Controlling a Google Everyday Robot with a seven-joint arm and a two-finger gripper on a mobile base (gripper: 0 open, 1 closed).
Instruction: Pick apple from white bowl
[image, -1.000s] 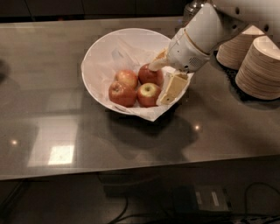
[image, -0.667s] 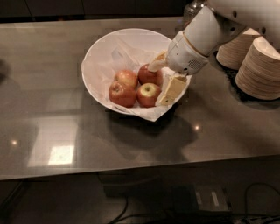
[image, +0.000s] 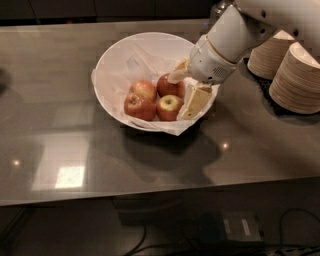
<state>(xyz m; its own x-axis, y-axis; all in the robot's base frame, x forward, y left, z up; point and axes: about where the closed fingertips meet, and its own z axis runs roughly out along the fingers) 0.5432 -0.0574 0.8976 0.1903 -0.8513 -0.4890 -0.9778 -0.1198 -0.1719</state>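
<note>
Dark glossy table (image: 75, 125) carrying the white bowl (image: 115, 55). The apple (image: 169, 106), yellow-green at its stem, lies toward the bowl's 5 o'clock among three redder apples (image: 145, 90). The gripper (image: 186, 88) sits at the bowl's 3 o'clock, jaws spread wide, holding nothing.

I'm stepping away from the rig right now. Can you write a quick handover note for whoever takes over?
The gripper is open and holds nothing, low over the right side of the white bowl.
The apple lies in the bowl beside three other apples, just left of the gripper's lower finger.
Done: reach into the bowl.
Left: close on the apple and lift it out.
The stacked paper bowls stand close on the right.
</note>
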